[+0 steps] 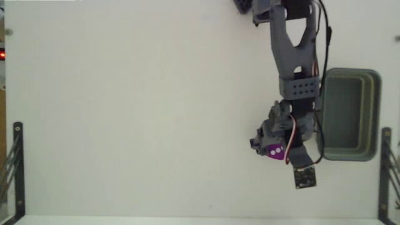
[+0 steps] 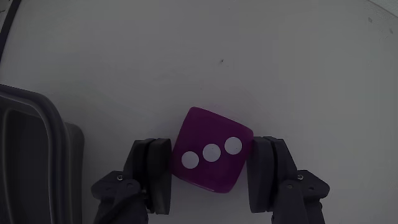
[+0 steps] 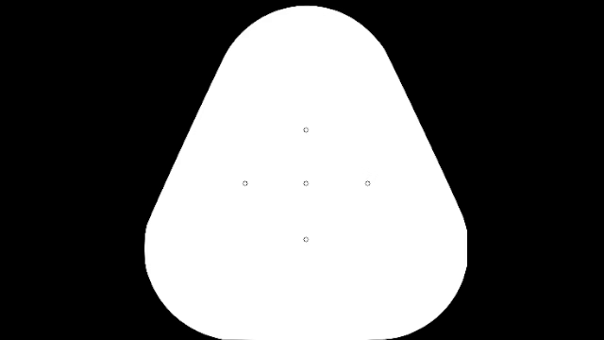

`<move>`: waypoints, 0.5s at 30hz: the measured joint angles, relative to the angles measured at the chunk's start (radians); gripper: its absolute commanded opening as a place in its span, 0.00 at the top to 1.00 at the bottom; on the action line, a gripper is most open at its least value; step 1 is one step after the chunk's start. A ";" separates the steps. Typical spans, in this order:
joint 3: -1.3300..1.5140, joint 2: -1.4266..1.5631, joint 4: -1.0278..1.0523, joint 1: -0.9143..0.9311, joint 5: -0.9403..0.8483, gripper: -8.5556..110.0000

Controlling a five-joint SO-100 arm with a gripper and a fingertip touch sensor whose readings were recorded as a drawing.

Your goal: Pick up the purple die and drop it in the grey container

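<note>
You've got the purple die (image 2: 210,153) squeezed between the two fingers (image 2: 155,173), one pad pressed on each side face, so the fingers are closed on it. In the wrist view it sits tilted, one corner up, three white pips in a diagonal row facing the camera. It's a bright magenta cube with rounded corners and looks hard and slick. Whether it's clear of the worktop (image 1: 125,112) I can't tell.

Key relation: the grey container (image 1: 347,115) lies just beside the gripper (image 1: 272,150). In the fixed view the die (image 1: 274,151) is left of the container and level with its lower end, with the arm between them. In the wrist view the container rim (image 2: 53,155) is at the left edge, near the left finger. The container's long axis runs vertically in the fixed view. My read: lift, then a short sideways carry over the rim before you release.
</note>
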 measured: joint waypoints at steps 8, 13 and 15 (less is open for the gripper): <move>0.000 0.000 0.000 0.000 0.000 0.36; 0.000 0.000 0.000 0.000 0.000 0.37; 0.000 0.000 0.000 0.000 0.000 0.37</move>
